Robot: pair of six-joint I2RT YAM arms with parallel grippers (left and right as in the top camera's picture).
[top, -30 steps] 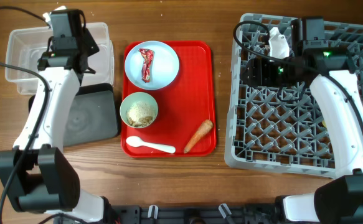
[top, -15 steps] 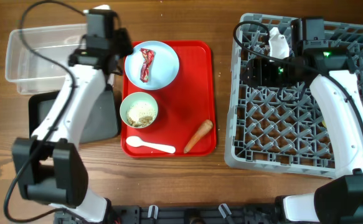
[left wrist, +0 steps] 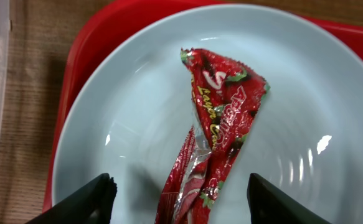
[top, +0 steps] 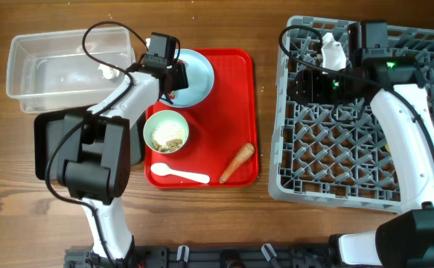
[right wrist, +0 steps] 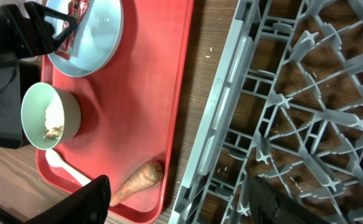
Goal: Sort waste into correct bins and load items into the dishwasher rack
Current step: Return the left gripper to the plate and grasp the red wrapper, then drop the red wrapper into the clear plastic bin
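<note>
Lab tabletop setup, wooden table (top: pixel 202 216), grey dishwasher rack (top: pixel 328 149)

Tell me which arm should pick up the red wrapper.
Left. Its open end effector hangs right over the wrapper in the pale blue bowl; the right end effector is away at the dishwasher rack.

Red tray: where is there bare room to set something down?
The red tray is bare along its right half, from the carrot to the far rim, beside the pale blue bowl. Left half is crowded: pale green bowl, spoon.
</note>
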